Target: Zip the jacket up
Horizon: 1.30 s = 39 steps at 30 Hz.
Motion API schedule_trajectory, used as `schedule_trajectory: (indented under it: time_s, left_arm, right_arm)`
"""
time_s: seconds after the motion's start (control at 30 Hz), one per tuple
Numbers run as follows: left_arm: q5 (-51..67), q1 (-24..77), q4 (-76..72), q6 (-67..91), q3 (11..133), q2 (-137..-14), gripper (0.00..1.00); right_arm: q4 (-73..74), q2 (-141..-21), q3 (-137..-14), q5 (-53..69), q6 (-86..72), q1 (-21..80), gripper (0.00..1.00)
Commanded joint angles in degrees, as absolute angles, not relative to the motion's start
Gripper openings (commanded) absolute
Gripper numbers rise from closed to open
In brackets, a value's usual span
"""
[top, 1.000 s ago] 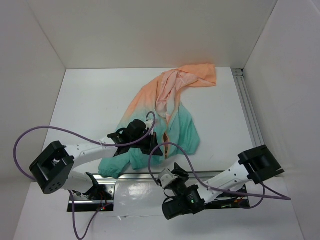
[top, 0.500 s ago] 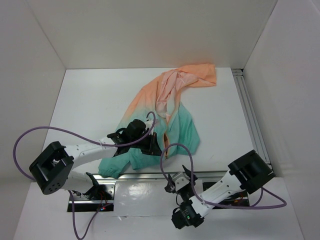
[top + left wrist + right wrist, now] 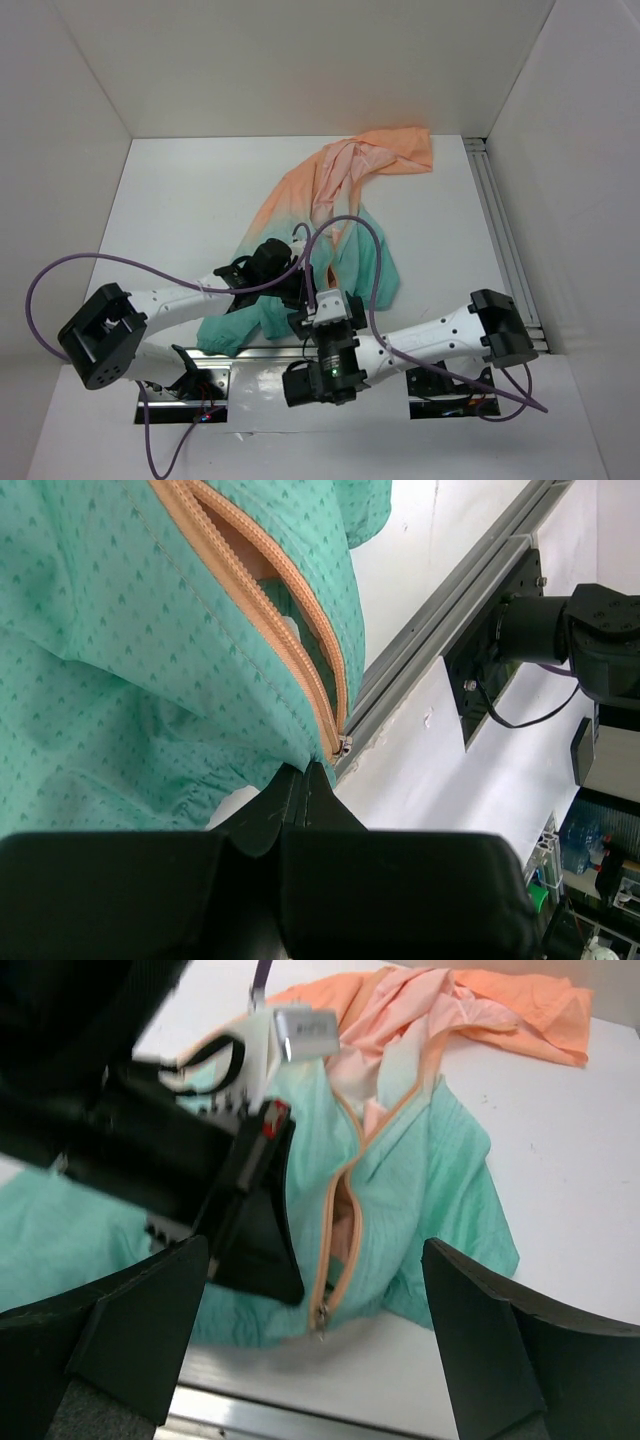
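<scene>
The jacket (image 3: 340, 190) lies crumpled mid-table, its peach end far right and its teal end near. Its orange front zipper (image 3: 345, 1175) gapes open; the slider (image 3: 320, 1317) sits at the bottom hem, also in the left wrist view (image 3: 343, 745). My left gripper (image 3: 298, 288) is shut on the teal hem (image 3: 250, 770) just beside the slider. My right gripper (image 3: 325, 298) is open and wide, hovering just in front of the hem, with the slider between its fingers (image 3: 130, 1340) in the right wrist view. It touches nothing.
A metal rail (image 3: 440, 630) runs along the near table edge just below the hem. Another rail (image 3: 500, 220) lines the right side. The right arm's purple cable (image 3: 350, 225) arches over the teal part of the jacket. White walls enclose the table.
The right arm has swung in from the near right edge to the jacket's bottom hem, close beside the left gripper. The left gripper and jacket have stayed put.
</scene>
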<state>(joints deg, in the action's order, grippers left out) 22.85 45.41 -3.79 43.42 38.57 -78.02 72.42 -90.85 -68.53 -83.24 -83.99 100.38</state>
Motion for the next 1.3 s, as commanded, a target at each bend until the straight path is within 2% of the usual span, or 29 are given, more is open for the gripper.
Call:
schedule_trajectory:
  time_s: [0.0,0.27,0.53,0.77,1.07,1.17,1.27]
  left_arm:
    - [23.64,45.18,-4.57,41.84,39.99,-75.85,0.00]
    - [24.17,45.18,-5.79,42.36,40.52,-75.85,0.00]
    - [24.17,45.18,-5.80,42.36,39.99,-76.38,0.00]
    - [24.26,45.18,-5.27,41.84,40.52,-76.38,0.00]
    - [24.26,45.18,-5.80,42.36,40.52,-75.76,0.00]
    - [24.26,45.18,-5.27,41.84,40.52,-75.76,0.00]
    - [24.26,45.18,-4.75,41.84,40.52,-75.76,0.00]
  right_arm:
    - [74.79,-90.53,-74.51,-98.07,-80.69,97.83,0.94]
    - [74.79,-85.61,-82.52,-101.60,-74.54,91.50,0.97]
    - [74.79,-76.04,-85.16,-101.60,-70.31,90.44,0.97]
    - [74.79,-82.26,-93.42,-101.60,-64.51,90.44,1.00]
    - [74.79,-89.99,-110.01,-101.60,-77.42,87.36,1.00]
    - [74.79,-90.62,-113.63,-101.60,-82.26,87.36,1.00]
    - [74.79,-87.21,-111.63,-101.60,-91.72,90.52,1.00]
